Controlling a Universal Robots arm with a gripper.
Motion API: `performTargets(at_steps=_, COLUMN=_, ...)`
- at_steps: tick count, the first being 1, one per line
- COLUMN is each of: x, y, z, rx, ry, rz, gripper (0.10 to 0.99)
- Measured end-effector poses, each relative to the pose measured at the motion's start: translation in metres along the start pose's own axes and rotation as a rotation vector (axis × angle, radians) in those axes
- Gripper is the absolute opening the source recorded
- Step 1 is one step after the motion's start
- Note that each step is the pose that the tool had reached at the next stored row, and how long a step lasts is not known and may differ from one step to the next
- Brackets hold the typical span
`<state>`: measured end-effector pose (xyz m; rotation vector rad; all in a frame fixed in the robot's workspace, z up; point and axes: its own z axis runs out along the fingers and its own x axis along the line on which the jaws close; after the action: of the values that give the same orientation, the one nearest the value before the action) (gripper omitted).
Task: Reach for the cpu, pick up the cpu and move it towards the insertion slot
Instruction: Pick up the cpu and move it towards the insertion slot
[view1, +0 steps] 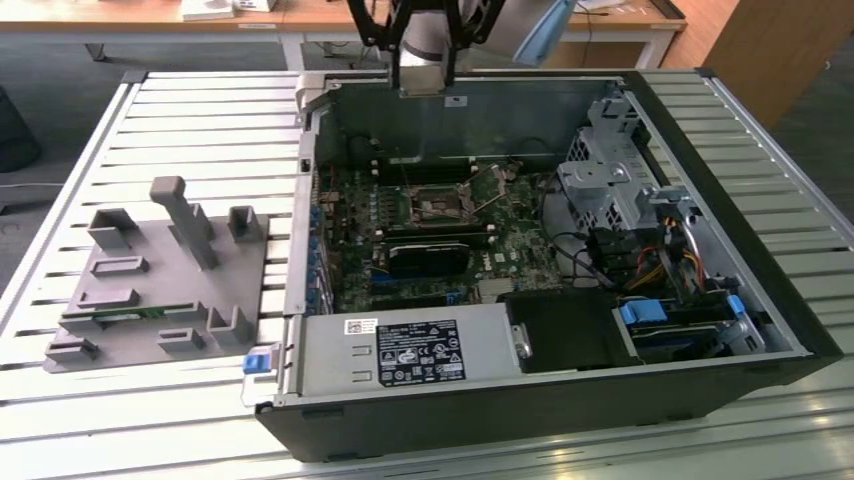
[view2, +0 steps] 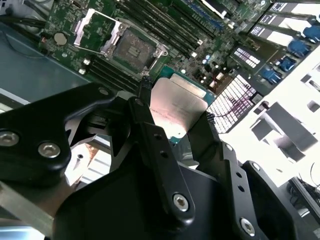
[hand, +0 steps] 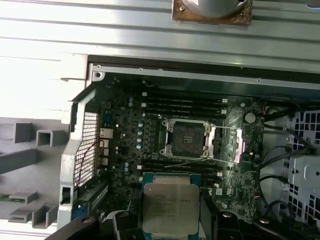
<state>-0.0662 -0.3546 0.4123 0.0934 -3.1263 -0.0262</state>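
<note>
Exterior view: an open computer case (view1: 534, 300) lies on the table (view1: 200, 120), the slot (view1: 438, 208) mid-board. In both wrist views the fingers (view2: 150, 107) clamp the cpu (view2: 177, 107) above it. Keeping it level seems wise.

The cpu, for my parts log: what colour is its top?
Shiny silver-grey, with a green edge, clearest in the first wrist view: the cpu.

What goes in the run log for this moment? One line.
gripper: shut on cpu | cpu: lifted above motherboard | insertion slot: open, empty | cpu short of slot
</note>
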Motion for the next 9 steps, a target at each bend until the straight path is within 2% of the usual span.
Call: performTargets(at_steps=9, x=-0.0223, y=0.0131, z=0.0038, rx=0.0, ry=0.0, rz=0.0, gripper=0.545)
